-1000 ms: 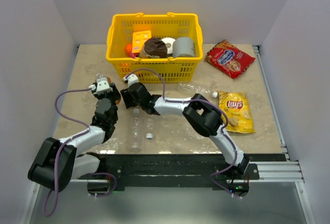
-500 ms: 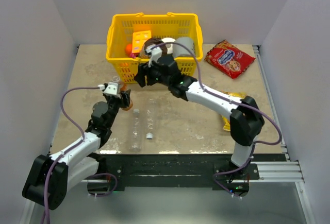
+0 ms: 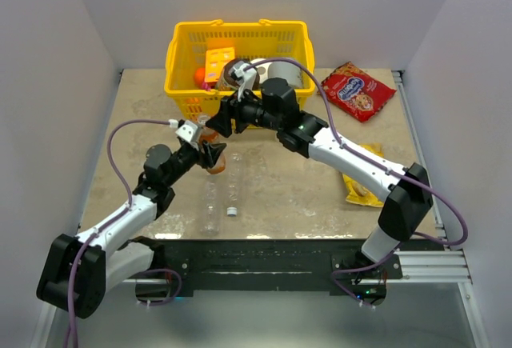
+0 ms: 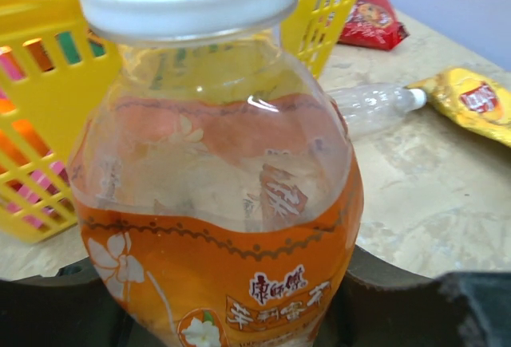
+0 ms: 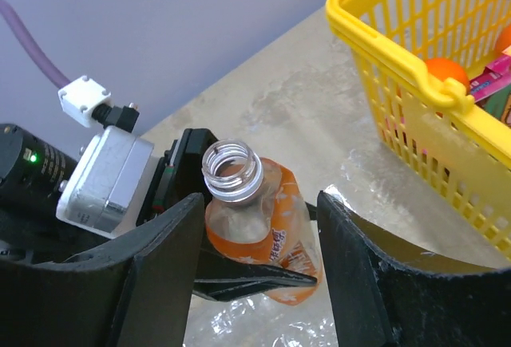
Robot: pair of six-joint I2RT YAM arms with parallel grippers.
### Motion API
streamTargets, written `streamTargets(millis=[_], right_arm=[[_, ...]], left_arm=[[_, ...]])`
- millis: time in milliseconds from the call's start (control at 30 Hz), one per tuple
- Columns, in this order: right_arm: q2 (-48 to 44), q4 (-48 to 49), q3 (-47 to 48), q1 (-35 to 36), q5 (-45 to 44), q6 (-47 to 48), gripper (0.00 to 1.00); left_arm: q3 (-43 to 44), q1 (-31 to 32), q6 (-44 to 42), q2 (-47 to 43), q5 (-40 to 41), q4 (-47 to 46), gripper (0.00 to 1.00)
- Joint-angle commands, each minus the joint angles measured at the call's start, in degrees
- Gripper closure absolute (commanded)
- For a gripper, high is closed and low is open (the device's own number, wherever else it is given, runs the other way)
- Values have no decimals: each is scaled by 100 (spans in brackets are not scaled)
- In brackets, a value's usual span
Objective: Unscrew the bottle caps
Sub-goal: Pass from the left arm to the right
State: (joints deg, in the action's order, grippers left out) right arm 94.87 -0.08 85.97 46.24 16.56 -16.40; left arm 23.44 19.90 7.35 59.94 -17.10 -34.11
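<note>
One of four bottles looks done. At the left, the left gripper (image 3: 211,156) is clamped on the body of the orange bottle (image 5: 263,235), holding it off the table (image 3: 144,108) before the yellow basket (image 3: 240,24); its threaded neck is bare. The right gripper (image 5: 259,199) stands apart, empty, near that neck. Two clear bottles (image 3: 210,204) lie below; whether they are capped I cannot tell. Further right, a third clear bottle (image 4: 371,108) wears its white cap (image 4: 412,98), so that one is left.
</note>
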Motion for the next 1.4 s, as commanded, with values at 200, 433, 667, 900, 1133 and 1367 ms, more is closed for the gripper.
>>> streamTargets(millis=[200, 433, 667, 900, 1133, 1367], right_arm=[[-118, 386, -63, 17, 507, -56, 39], [163, 254, 165, 96, 384, 14, 40], [330, 148, 253, 166, 225, 129, 48], [278, 262, 253, 166, -90, 102, 98], [-21, 157, 262, 149, -968, 313, 100], [-153, -185, 639, 34, -1786, 822, 100]], left_arm=[[389, -21, 161, 132, -706, 62, 90], [381, -21, 196, 88, -733, 27, 90], [363, -4, 231, 132, -768, -8, 90], [433, 66, 178, 158, -619, 158, 79], [889, 75, 345, -87, -163, 826, 6], [1794, 75, 294, -465, -56, 2939, 0]])
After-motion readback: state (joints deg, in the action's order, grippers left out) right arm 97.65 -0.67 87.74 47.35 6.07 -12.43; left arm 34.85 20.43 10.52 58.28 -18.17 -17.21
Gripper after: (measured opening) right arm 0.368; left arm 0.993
